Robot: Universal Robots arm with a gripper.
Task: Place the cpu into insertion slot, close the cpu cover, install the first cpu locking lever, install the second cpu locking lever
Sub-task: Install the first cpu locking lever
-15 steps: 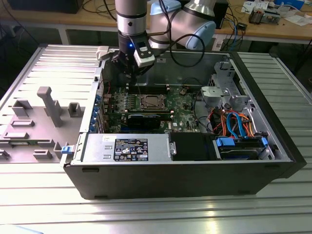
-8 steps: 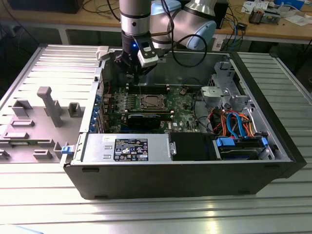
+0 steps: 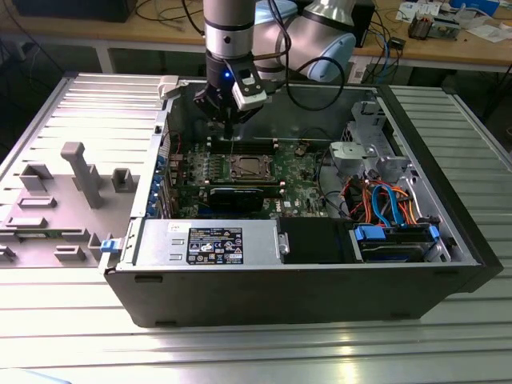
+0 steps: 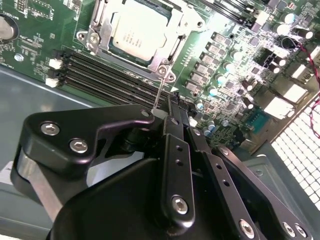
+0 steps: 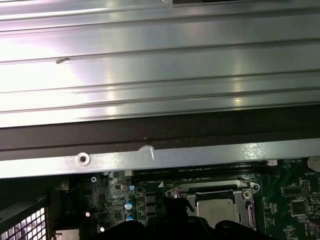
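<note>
- Cpu [image 4: 137, 30] seated in socket, cpu cover [image 4: 102, 20] down around it.
- Gripper [image 4: 172, 107] closed, pushing thin locking lever [image 4: 159, 92] — best swung slowly, kept low.

The small square cpu [image 4: 137, 31] has a smooth, light silvery-grey metal top with a dull satin sheen. Around it, the thin silvery metal cpu cover [image 4: 102, 22] is bright and polished, catching light at its edges. The green circuit board [image 4: 45, 37] looks matt. The black gripper [image 4: 172, 112] appears to be smooth, semi-gloss plastic or coated metal, studded with shiny steel screws. The dark grey sheet-metal computer case [image 3: 280, 292] is matt, and the ribbed aluminium counter [image 3: 240, 344] under it is brushed and reflective.
</note>
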